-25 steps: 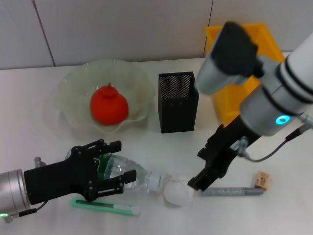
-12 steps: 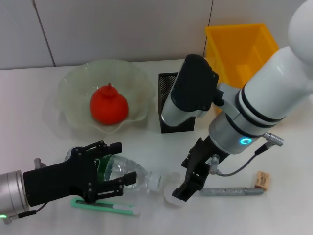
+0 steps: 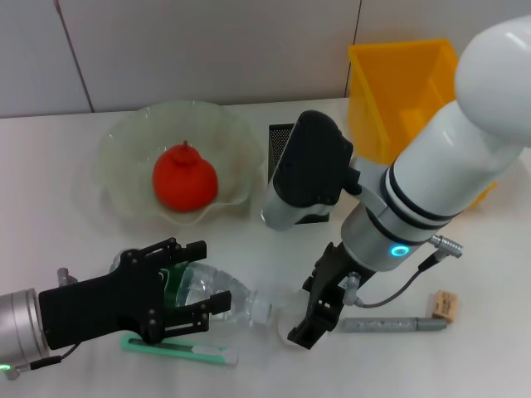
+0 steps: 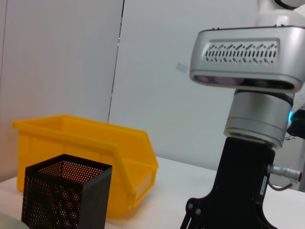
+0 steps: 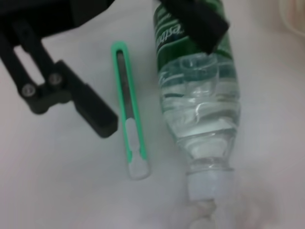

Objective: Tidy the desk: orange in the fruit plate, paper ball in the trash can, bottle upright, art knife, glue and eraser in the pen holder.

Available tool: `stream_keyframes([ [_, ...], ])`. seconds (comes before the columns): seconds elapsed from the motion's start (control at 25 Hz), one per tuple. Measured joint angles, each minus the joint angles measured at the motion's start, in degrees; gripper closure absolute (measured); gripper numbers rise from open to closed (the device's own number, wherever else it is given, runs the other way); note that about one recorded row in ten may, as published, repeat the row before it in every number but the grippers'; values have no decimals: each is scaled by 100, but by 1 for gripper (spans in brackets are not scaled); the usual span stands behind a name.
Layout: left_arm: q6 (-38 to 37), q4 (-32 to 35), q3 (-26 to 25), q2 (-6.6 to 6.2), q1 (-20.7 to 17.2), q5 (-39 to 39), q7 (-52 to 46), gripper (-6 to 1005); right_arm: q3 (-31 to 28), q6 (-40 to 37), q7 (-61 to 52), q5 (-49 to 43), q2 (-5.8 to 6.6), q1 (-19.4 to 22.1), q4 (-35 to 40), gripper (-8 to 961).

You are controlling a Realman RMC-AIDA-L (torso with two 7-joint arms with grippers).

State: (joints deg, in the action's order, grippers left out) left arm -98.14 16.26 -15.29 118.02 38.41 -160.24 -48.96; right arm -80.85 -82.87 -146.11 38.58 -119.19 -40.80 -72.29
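Note:
The clear bottle (image 3: 224, 300) (image 5: 200, 95) lies on its side near the table's front. My left gripper (image 3: 209, 274) hovers open above its green-labelled end. My right gripper (image 3: 305, 330) points down onto the paper ball (image 3: 286, 325) (image 5: 209, 217) by the bottle's cap and covers most of it. The green art knife (image 3: 178, 350) (image 5: 128, 114) lies in front of the bottle. To the right lie the grey glue stick (image 3: 397, 323) and the eraser (image 3: 444, 304). The orange (image 3: 184, 178) sits in the fruit plate (image 3: 124, 141). The right arm partly hides the black mesh pen holder (image 3: 286, 137) (image 4: 64, 195).
A yellow bin (image 3: 398, 83) (image 4: 95, 148) stands at the back right, beside the pen holder. The right arm's bulky wrist (image 3: 311, 170) (image 4: 248, 191) hangs over the table's middle. A wall runs along the table's far edge.
My right arm has swung left and down over the paper ball, which now barely shows. The left gripper and the bottle have not moved.

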Motion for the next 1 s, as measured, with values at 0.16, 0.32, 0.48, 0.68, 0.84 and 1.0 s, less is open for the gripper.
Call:
stream_keyframes([
  [0.16, 0, 0, 0, -3, 0, 5, 0, 182, 136, 40, 0, 7, -16, -19, 75, 172],
  [0.32, 0, 0, 0, -5, 0, 13, 0, 182, 139, -23, -53, 9, -17, -65, 76, 187],
  [0.48, 1, 0, 0, -7, -4, 24, 0, 182, 118, -135, -61, 2, -3, -77, 56, 245],
  [0.68, -3, 0, 0, -4, -7, 28, 12, 182, 58, -211, -59, 6, -1, -53, 25, 352],
  [0.84, -4, -1, 0, -3, -6, 29, 11, 183, -505, -564, -26, 67, 2, -12, -203, 360],
  [1.0, -4, -1, 0, -1, -4, 29, 13, 183, -1486, -1092, 143, 198, 13, 41, -531, 360],
])
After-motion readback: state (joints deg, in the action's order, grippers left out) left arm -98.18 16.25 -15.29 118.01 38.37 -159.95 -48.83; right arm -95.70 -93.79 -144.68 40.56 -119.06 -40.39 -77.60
